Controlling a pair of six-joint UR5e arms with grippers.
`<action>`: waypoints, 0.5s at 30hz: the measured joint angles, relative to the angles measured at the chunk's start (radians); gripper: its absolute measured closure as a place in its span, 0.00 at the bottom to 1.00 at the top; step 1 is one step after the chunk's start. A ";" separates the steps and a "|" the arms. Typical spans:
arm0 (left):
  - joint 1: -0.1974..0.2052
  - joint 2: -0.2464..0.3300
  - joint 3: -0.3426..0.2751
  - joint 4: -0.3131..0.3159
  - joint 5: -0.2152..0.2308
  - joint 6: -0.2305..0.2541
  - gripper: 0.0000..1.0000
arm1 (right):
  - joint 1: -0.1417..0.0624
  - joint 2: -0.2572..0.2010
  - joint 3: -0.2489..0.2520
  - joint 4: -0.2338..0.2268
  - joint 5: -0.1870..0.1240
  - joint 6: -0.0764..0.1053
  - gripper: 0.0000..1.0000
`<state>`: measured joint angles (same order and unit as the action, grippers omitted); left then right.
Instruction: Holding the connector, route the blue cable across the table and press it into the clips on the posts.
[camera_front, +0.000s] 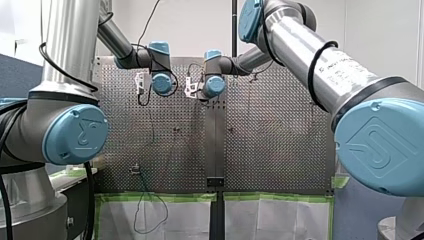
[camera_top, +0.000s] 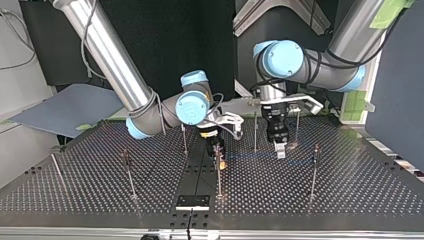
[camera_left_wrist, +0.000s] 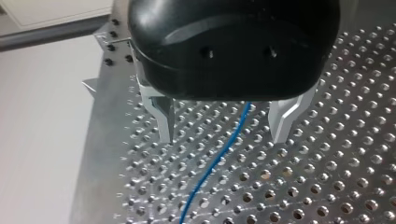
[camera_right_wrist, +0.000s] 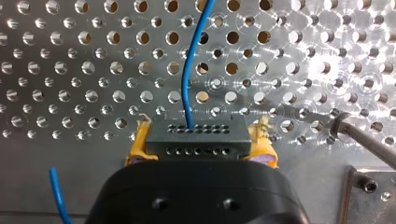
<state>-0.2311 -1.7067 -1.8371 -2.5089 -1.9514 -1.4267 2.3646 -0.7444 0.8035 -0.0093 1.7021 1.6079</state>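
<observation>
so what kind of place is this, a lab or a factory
Most likely a robotics lab test bench, not a factory line. My left arm and my right arm work over a perforated metal table set with thin posts, and a blue cable runs over it.

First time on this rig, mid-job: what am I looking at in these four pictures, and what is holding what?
Two robot arms work over a perforated metal table with thin upright posts. The front view looks from behind the arms; the top view faces them from across the table, so their sides swap there. The other two pictures come from cameras on the wrists. My right gripper, with yellow pads, is shut on the dark connector, and the blue cable runs from it over the table. My left gripper is open; the cable passes between its fingers, ungripped.
</observation>
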 joint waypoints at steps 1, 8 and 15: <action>0.000 -0.008 0.008 -0.002 -0.001 0.003 0.00 | 0.000 0.000 0.000 0.000 0.000 0.000 1.00; 0.011 -0.041 0.070 -0.032 -0.031 0.017 0.00 | -0.001 0.000 0.000 -0.001 -0.001 -0.001 1.00; 0.025 -0.044 0.131 -0.090 -0.040 0.034 0.00 | -0.001 0.000 0.000 -0.002 -0.001 -0.002 1.00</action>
<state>-0.2061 -1.7504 -1.7060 -2.5994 -1.9912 -1.3927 2.3637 -0.7441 0.8036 -0.0108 1.7016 1.6064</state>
